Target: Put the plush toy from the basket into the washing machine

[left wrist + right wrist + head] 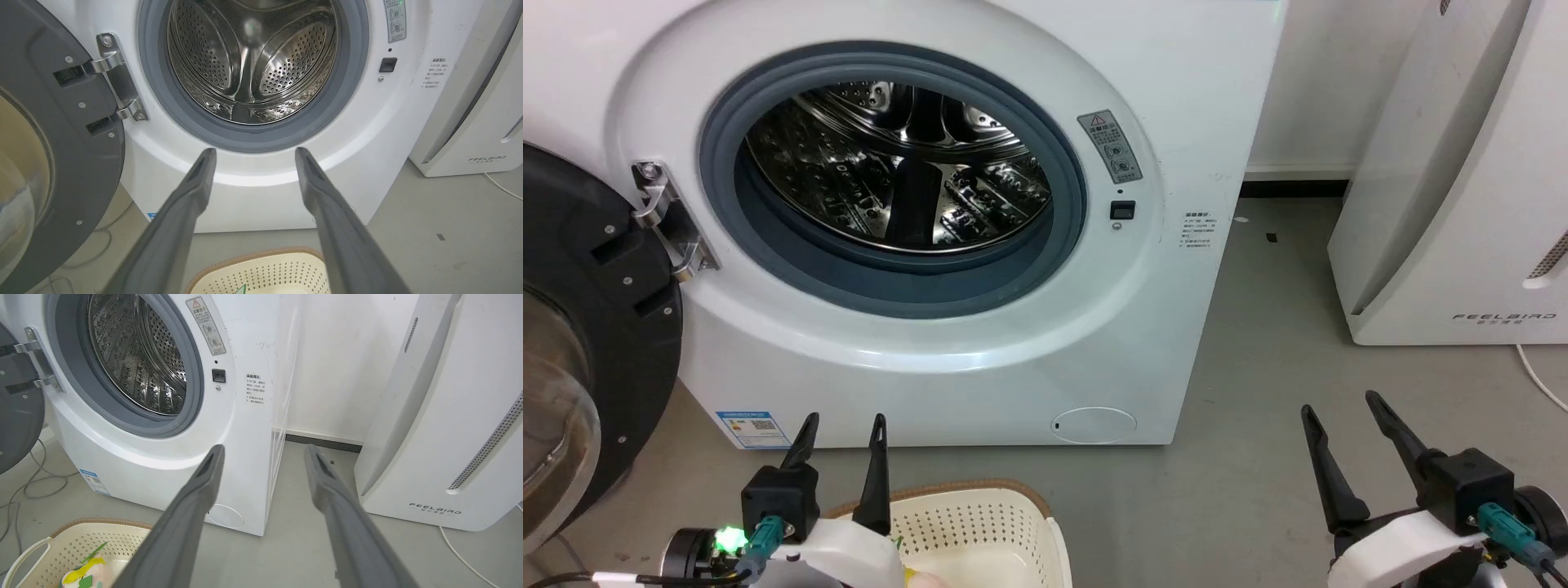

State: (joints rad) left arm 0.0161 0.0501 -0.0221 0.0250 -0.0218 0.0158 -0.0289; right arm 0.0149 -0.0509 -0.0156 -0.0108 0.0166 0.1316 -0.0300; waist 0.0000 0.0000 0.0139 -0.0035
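- The washing machine (pixel 980 327) stands far ahead, its door (pixel 572 343) swung open to the left and its steel drum (pixel 907 171) empty.
- The basket (pixel 980 523) sits near, on the floor in front of it.
- Left gripper (pixel 845 418) and right gripper (pixel 1339 403): jaws spread, holding nothing.
- The plush toy (pixel 88 573) lies in the basket, not yet grasped, so pickup and loading both remain.

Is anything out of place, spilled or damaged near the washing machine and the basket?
Nothing stands out. The washing machine has its door swung open and its drum looks empty; the basket stands upright on the floor with the plush toy inside.
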